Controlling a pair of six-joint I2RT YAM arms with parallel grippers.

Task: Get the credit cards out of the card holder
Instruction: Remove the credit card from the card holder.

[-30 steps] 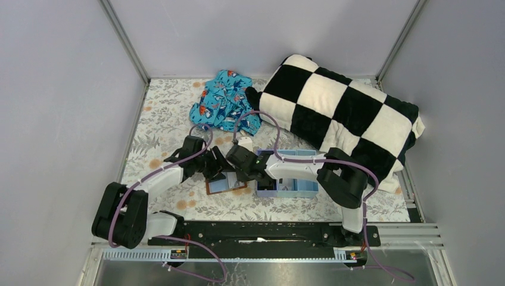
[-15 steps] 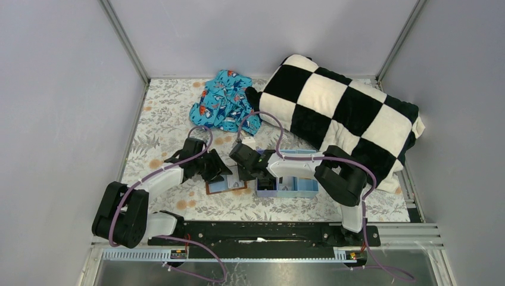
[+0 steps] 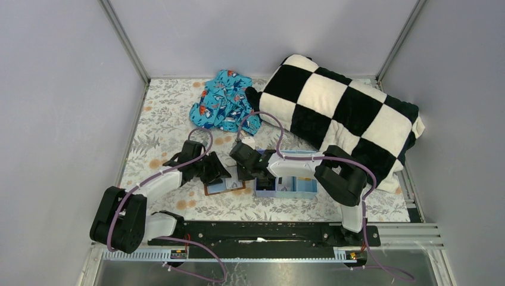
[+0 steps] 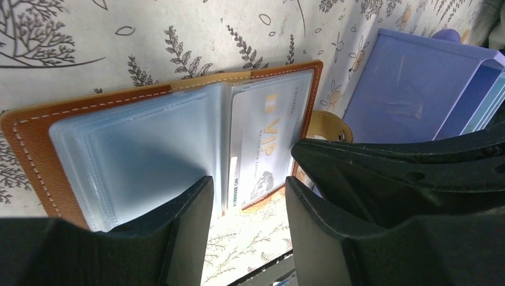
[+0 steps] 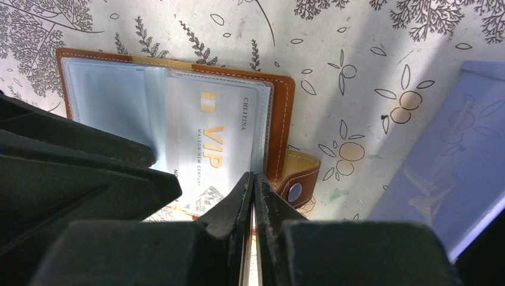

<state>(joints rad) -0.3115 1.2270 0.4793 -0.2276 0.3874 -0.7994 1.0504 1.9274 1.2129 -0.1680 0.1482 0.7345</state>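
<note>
The brown card holder (image 3: 225,187) lies open on the floral cloth, pale blue sleeves up. A pale card printed VIP (image 5: 214,137) sits in its right sleeve, also in the left wrist view (image 4: 262,140). No dark or orange-gold card shows in the holder. The clasp tab (image 5: 301,173) sticks out on the right. My left gripper (image 4: 249,186) is open and empty, over the holder's near edge at the fold. My right gripper (image 5: 253,176) is shut, its tips at the right sleeve's near edge. I see nothing between its fingers.
A light blue compartment tray (image 3: 287,186) stands right of the holder, also in the wrist views (image 4: 405,89) (image 5: 458,167). A checkered black-and-white cushion (image 3: 333,113) and a crumpled blue patterned cloth (image 3: 225,101) lie at the back.
My right gripper has drawn back a little to the right. My left gripper has shifted slightly towards the holder's left side. The holder stays open in place.
</note>
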